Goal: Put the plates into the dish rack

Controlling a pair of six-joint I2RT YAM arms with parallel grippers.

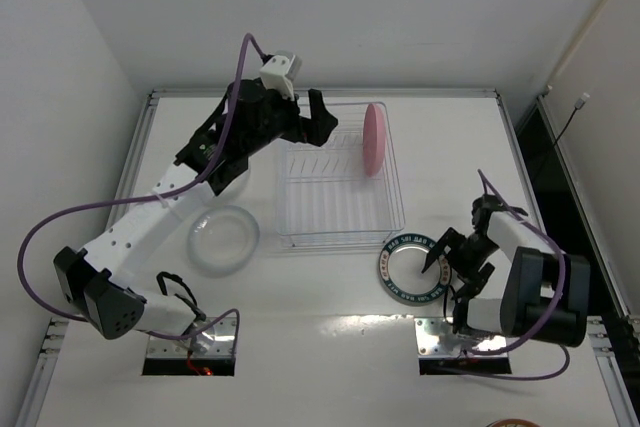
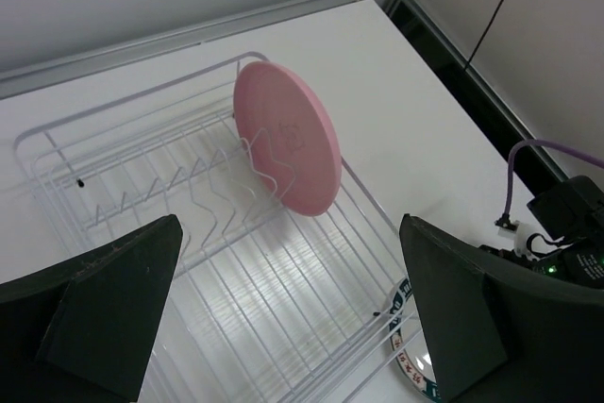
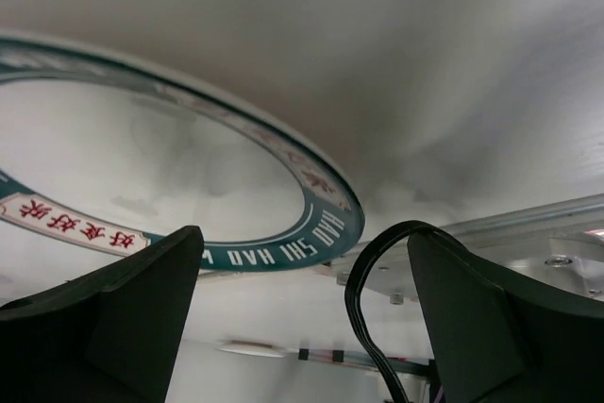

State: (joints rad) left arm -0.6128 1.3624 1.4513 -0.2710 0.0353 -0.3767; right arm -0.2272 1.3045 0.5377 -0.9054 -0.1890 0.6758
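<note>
Since the teal plate (image 1: 412, 267) is lying flat on the table (image 1: 330, 347) near right, just in front of the rack's near right corner, it is probably calling for a pinch across its raised rim. It is looking like stiff glazed ware, smooth enough to slip and liable to chip against wire. The right gripper (image 1: 440, 265) is sitting low at that plate's right edge, fingers spread wide and holding nothing. White in the middle, the plate is carrying a dark teal band with lettering and red-on-white panels. Near left, a clear plate (image 1: 222, 238) is resting flat just left of the rack (image 1: 320, 197). Glassy and hard to read, it is likely the slickest and most breakable. Whether a second one is nesting in it I cannot tell. Farther back, the pink plate (image 1: 374, 137) is standing on edge between prongs at the rack's far right. The left gripper (image 1: 325, 119) is hovering over the rack's far left, fingers apart and empty.
</note>
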